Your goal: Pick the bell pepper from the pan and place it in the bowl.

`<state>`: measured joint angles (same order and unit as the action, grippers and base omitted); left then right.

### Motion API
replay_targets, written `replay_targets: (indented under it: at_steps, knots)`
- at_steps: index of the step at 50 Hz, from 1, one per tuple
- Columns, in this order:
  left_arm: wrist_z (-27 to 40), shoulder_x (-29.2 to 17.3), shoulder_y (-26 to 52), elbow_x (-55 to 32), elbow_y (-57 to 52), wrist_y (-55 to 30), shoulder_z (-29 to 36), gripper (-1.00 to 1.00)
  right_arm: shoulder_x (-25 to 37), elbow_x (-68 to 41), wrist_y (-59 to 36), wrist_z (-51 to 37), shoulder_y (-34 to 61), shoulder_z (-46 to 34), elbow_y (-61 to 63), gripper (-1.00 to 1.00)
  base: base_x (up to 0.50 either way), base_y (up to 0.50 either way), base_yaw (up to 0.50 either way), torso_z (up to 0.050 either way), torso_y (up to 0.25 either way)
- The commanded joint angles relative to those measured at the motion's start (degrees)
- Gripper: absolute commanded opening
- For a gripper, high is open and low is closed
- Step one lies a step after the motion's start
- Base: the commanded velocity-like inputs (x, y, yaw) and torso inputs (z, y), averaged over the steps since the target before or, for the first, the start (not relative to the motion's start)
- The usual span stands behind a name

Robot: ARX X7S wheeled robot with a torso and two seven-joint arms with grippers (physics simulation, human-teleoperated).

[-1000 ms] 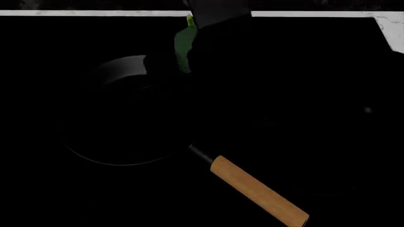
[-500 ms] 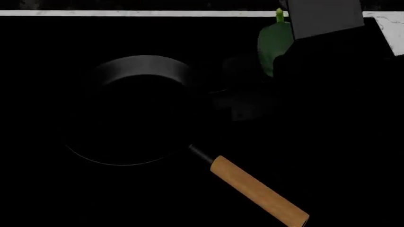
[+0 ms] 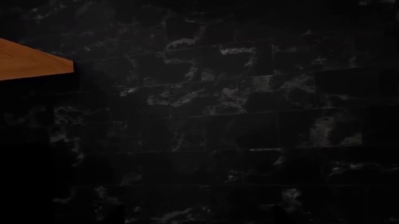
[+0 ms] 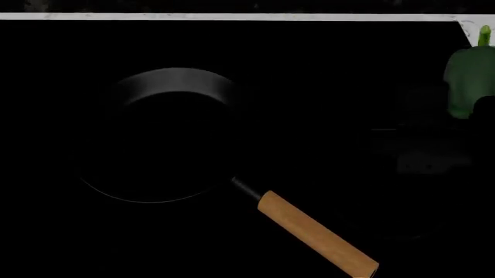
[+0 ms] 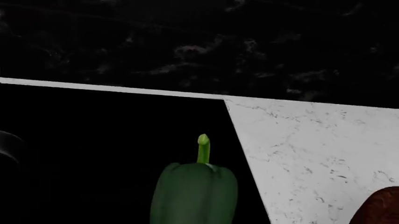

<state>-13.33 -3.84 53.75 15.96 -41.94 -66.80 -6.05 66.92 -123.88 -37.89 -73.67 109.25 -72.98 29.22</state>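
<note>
The dark-green bell pepper (image 4: 468, 81) hangs upright at the head view's far right edge, stem up, clear of the pan. In the right wrist view the bell pepper (image 5: 194, 191) fills the lower middle, held by my right gripper (image 4: 473, 103), whose dark fingers barely show against the black. The black pan (image 4: 166, 136) sits empty at centre left, its wooden handle (image 4: 317, 234) pointing to the lower right. A reddish-brown curve of the bowl (image 5: 381, 207) shows in the corner of the right wrist view, on the white counter. My left gripper is out of view.
The pan stands on a black cooktop (image 4: 325, 87). A white marble counter (image 5: 311, 149) borders it on the right, with a pale strip (image 4: 232, 16) along the back. The left wrist view shows a dark marbled tile wall (image 3: 237, 116) and an orange wooden corner (image 3: 31, 60).
My right gripper has carried the bell pepper from above the pan's far rim rightward across the cooktop to the view's right edge. The pan has not moved.
</note>
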Motion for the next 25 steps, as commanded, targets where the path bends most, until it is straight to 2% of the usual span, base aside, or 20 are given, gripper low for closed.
replay_targets:
  at_steps: [1, 10, 25]
  knots:
    - [1.4, 1.4, -9.8, -2.3, 0.8, 0.7, -4.9, 1.00, 10.3, -3.0, -0.6, -3.1, 2.0, 0.8, 4.8, -1.00, -0.01, 0.00, 0.00, -0.013, -0.013]
    - [2.4, 1.2, -10.7, -4.0, 2.3, 2.4, -5.5, 1.00, 16.2, -5.8, -3.1, -5.7, 4.0, 2.4, 6.5, -1.00, -0.01, 0.00, 0.00, -0.013, -0.013]
    - [3.8, 0.9, -12.2, -6.2, 3.2, 4.0, -6.0, 1.00, 20.9, -8.2, -8.4, -8.6, 6.9, 5.2, 3.5, -1.00, -0.01, 0.00, 0.00, -0.013, -0.013]
